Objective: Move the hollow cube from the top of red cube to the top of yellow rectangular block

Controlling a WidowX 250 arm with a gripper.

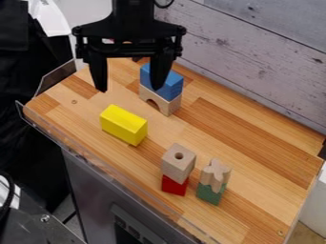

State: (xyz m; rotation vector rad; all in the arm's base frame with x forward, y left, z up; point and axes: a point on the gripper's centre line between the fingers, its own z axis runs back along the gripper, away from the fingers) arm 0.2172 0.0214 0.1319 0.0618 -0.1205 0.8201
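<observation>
The black gripper [128,89] hangs over the upper left part of the wooden surface, its two fingers spread wide apart with nothing held between them. A plain wood hollow cube [178,162] with a round hole in its top face rests on the red cube [174,185] near the front edge. The yellow rectangular block [123,125] lies left of centre, below the gripper in the view, and its top is bare.
Behind the yellow block, a blue block [167,85] sits on a wooden arch [159,101], partly behind one finger. Right of the red cube, a wooden cross-shaped piece [215,175] stands on a green block [209,193]. A plank wall [255,62] borders the back.
</observation>
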